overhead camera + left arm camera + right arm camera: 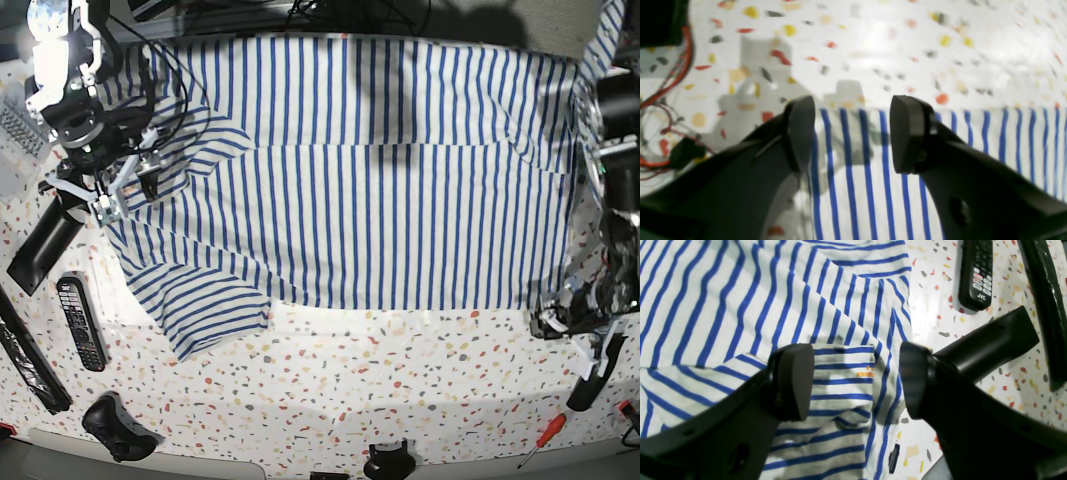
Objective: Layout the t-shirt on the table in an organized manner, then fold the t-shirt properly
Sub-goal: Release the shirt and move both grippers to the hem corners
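Striped cotton t-shirt (380,170) spread flat across speckled bench (400,380), body smooth, near sleeve (205,310) lying askew, far sleeve rumpled under right arm. Judged step: layout nearly done, far side already folded in. Left gripper (851,133) half open above hem corner, holding nothing. Right gripper (855,381) wide open over sleeve and neck tag (894,453), nothing held. Next move likely: pinch sleeve edge and hem corner, draw inward for next fold. JVC remote (977,273) lies beside shirt

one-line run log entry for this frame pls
t-shirt: spread flat on table | left gripper: open over hem corner | right gripper: open over sleeve | fold: far side folded in
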